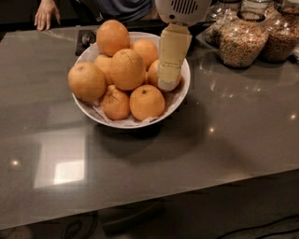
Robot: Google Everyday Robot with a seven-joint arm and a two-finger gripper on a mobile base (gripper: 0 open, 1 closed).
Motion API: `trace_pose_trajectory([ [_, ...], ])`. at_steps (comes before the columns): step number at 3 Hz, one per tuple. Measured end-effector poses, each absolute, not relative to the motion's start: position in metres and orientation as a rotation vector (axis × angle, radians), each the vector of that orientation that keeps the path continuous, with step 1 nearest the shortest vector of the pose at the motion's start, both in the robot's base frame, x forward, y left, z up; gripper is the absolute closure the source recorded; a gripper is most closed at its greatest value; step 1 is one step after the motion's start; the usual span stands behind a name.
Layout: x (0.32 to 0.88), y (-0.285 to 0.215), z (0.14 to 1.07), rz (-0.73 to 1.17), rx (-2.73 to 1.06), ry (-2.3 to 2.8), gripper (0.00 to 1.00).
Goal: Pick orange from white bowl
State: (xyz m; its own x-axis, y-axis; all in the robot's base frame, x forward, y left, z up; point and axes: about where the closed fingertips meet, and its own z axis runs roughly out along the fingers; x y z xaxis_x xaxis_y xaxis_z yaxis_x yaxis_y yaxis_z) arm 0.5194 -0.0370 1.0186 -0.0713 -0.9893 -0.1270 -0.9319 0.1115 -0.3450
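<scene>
Claw (167,83) hangs over the right side of the white bowl (179,97). Its tip sits in front of one of the smaller fruits by the right rim, and contact there is hidden. Can't tell whether the claw is open or closed; it isn't visibly carrying anything.

The orange (127,69) I read as the target is the big one with the faint crease, mid-pile, resting on the fruit around it. It's just left of the claw and unobstructed from above. The paler big orange (87,81) leans against the left rim. Another deep-orange one (112,37) tops the back of the heap.

Why it sits this way:
- The bowl is shallow and overfilled, so the fruit stacks in layers and each piece is propped by its neighbours.
- Pulling the target will probably let the neighbours shift or roll.
- The claw comes in steeply from above, which makes sense because there's no side access between packed fruit.
- My read is that it needs to move left before descending.

The bowl stands on the grey surface (210,154), toward the far side. Cereal jars (243,42) are to the right, near the bowl but not touching it. A person's hand (46,13) rests on the far left edge, well clear.

No brand, label or readable text anywhere. The arm housing shows a vent grille (184,6).
</scene>
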Motion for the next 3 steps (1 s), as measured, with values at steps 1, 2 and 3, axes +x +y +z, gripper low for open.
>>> trace_pose_trajectory([
  [1, 0.524, -0.008, 1.011, -0.213, -1.939, 2.045, 0.00],
  [2, 0.524, -0.008, 1.011, -0.213, -1.939, 2.045, 0.00],
  [3, 0.536, 0.016, 1.016, -0.233, -1.956, 1.987, 0.08],
])
